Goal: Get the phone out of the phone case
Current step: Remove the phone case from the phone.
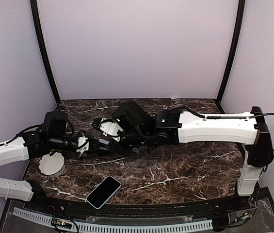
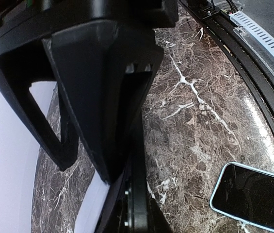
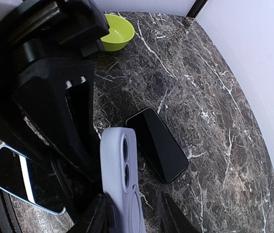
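Note:
A lavender phone case (image 3: 121, 174) stands upright off the table, its back with the camera cut-out facing the right wrist camera. I cannot tell whether a phone is inside it. My right gripper (image 3: 129, 213) has one jaw on each side of the case; the left jaw touches it and the right jaw stands a little apart. My left gripper (image 2: 86, 172) has its jaws close together at the case's lavender edge (image 2: 89, 211). The two grippers meet at the table's centre-left (image 1: 105, 141). A black phone (image 3: 157, 144) lies flat on the table just beyond the case.
A second phone with a light-blue rim (image 1: 104, 191) lies near the front edge, and also shows in the left wrist view (image 2: 253, 194). A green bowl (image 3: 116, 33) stands at the left side. A white round object (image 1: 51, 164) sits by the left arm.

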Tool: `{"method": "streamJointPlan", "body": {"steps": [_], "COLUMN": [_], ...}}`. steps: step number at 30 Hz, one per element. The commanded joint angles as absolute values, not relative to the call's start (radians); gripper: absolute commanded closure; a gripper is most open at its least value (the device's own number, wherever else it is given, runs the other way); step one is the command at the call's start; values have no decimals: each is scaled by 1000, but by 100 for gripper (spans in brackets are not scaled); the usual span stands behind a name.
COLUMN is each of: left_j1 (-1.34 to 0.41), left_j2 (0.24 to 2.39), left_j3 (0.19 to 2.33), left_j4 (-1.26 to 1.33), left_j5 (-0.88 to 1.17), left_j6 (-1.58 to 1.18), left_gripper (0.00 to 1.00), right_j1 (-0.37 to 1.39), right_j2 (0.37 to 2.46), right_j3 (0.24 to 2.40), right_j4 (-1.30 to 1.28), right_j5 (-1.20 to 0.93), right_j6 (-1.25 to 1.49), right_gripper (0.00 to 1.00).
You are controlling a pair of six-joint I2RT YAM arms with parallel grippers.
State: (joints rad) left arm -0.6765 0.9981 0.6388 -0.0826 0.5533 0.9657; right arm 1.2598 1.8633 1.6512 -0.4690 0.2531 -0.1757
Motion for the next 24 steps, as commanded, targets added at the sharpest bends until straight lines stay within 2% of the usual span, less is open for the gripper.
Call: {"method": "streamJointPlan", "body": {"steps": [1,13,24], "left_j1": [-687,-687,-687], "left_j2": [929,934,934], "left_j3": [665,666,668], "left_j4": [49,40,36], "left_j5": [674,655,663], "left_j6": [975,985,984], "left_gripper": [100,100,100], "right_j1": [1243,1232,1044], "right_j2": [1906,1848,1678], "right_j3": [1641,1621,1461], "right_j4": [-537,-510,-452], "right_j5": [301,200,13], "right_j6": [-160,-119,-44], "right_gripper": [65,66,61]}}
